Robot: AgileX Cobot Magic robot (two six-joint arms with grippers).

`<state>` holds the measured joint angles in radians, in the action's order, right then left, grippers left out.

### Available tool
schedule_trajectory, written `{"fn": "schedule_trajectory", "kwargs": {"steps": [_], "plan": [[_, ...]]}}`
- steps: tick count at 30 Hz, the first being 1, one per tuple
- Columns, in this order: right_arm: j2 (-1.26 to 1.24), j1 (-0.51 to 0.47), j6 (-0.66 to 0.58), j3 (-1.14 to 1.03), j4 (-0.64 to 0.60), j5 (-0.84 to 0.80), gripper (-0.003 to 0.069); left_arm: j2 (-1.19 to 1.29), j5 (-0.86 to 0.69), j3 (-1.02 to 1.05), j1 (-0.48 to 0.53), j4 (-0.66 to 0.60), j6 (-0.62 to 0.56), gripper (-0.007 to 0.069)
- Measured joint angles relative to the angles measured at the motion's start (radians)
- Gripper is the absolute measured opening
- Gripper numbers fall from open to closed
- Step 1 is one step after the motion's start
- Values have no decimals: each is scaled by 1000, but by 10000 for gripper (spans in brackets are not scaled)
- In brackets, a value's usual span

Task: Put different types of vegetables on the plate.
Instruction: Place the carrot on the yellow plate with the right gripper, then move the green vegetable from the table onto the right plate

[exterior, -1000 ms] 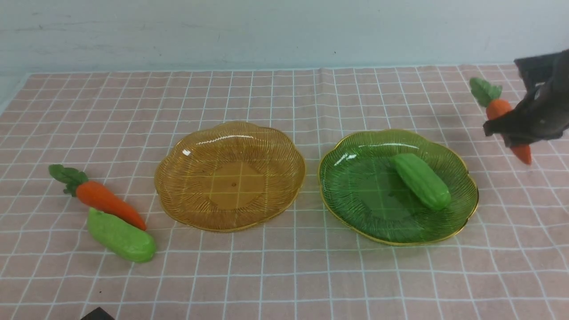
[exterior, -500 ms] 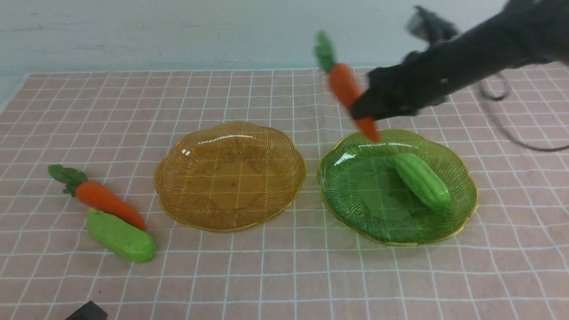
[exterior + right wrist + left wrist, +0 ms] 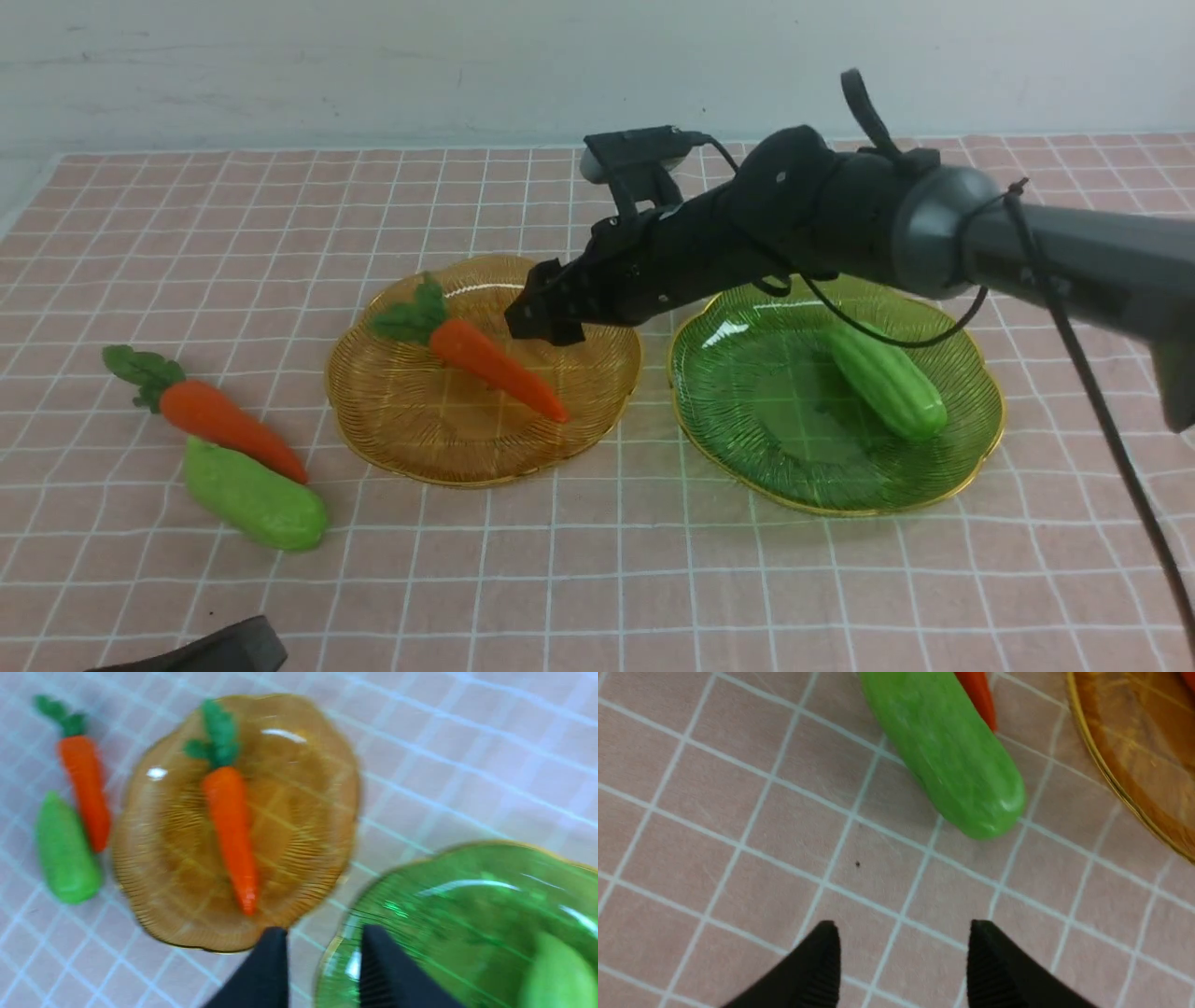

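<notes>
Plainly, the carrot (image 3: 495,369) lies on the amber plate (image 3: 420,434) just ahead of the right jaws (parted, empty).

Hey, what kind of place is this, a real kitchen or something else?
Probably a robot test bench staged as a dining table, not a kitchen: a black robot arm reaches over a pink checked cloth, the carrot and gourd are toys, and behind is a bare pale wall.

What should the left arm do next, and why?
Probably ease the left gripper forward to straddle the loose gourd: its fingers stand open and empty just short of it, and the amber plate holds only a carrot, so a gourd would give it a second type.
</notes>
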<state>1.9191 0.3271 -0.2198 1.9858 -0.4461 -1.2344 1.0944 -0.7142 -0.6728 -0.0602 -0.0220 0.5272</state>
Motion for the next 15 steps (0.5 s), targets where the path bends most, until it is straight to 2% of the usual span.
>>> {"fn": "schedule_trajectory", "kwargs": {"steps": [1,3,5,9,15], "plan": [[-27,-4,37,0,52,-9,160,55,23,-21,0,32,63,362],[-68,0,66,0,105,-19,62,169,67,-53,0,64,153,443],[-108,5,74,-9,128,-21,11,257,96,-82,0,67,216,503],[-194,7,80,-57,84,-26,-14,406,169,-126,0,65,285,545],[-195,17,80,-116,44,-27,-15,566,383,-153,0,65,328,546]]}}
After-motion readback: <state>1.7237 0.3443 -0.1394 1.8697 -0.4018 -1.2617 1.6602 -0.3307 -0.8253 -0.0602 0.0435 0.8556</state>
